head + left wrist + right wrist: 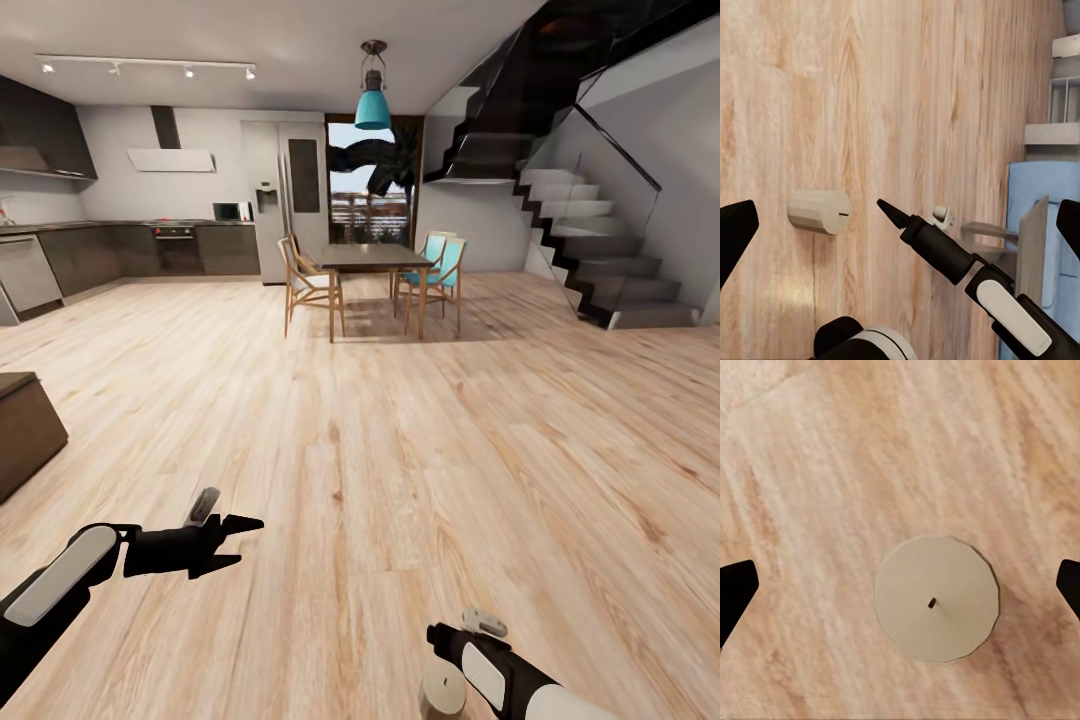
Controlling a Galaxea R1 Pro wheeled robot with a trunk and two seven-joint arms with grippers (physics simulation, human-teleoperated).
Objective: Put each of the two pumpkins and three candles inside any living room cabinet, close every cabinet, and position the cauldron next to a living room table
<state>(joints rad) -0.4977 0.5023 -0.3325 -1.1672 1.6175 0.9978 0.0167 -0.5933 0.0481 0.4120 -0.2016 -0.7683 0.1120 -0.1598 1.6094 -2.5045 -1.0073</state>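
One beige candle stands upright on the wooden floor by my right arm. My right gripper hangs straight over it, open. The candle appears from above as a round top with a small wick, well apart from both fingertips. My left gripper hovers open over bare floor to the left, holding nothing. Its camera looks across at the candle, with a finger of the right gripper close beside it. The pumpkins and the cauldron are out of view.
A low dark brown unit juts in at the left edge; I cannot tell whether it is a cabinet. A dining table with chairs stands far ahead. The kitchen counters lie back left and the stairs rise at right.
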